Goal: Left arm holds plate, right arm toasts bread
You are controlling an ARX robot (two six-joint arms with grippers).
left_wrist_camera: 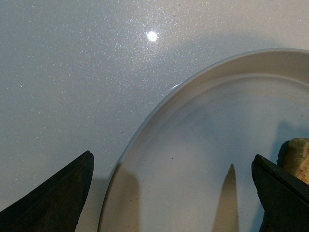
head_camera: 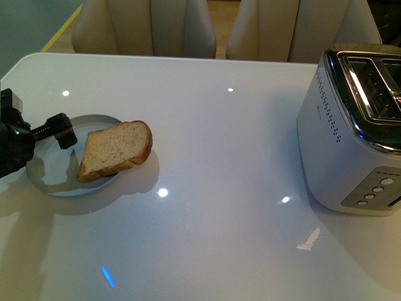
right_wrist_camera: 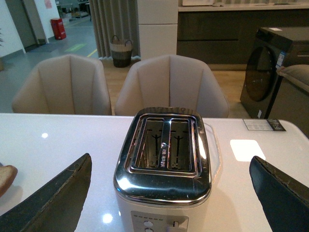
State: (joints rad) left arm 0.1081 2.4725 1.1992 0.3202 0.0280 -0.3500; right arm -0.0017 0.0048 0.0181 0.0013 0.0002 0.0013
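Observation:
The pale blue-grey plate (head_camera: pixel 53 169) sits on the white table at the left. The bread slice (head_camera: pixel 114 150) lies on it, tilted, its rounded top overhanging the plate's right rim. My left gripper (head_camera: pixel 53 135) is open at the plate's left edge, one finger (head_camera: pixel 64 133) over the plate. In the left wrist view the plate's rim (left_wrist_camera: pixel 145 121) runs between the open fingers (left_wrist_camera: pixel 58 198), and a corner of the bread (left_wrist_camera: pixel 295 153) shows beside one finger. My right gripper (right_wrist_camera: pixel 169 193) is open and empty, facing the toaster (right_wrist_camera: pixel 164 169); the right arm is out of the front view.
The silver two-slot toaster (head_camera: pixel 351 138) stands at the table's right edge, slots empty, buttons on its front. Two beige chairs (head_camera: pixel 150 25) stand behind the far edge of the table. A white card (right_wrist_camera: pixel 263 124) lies on the table behind the toaster.

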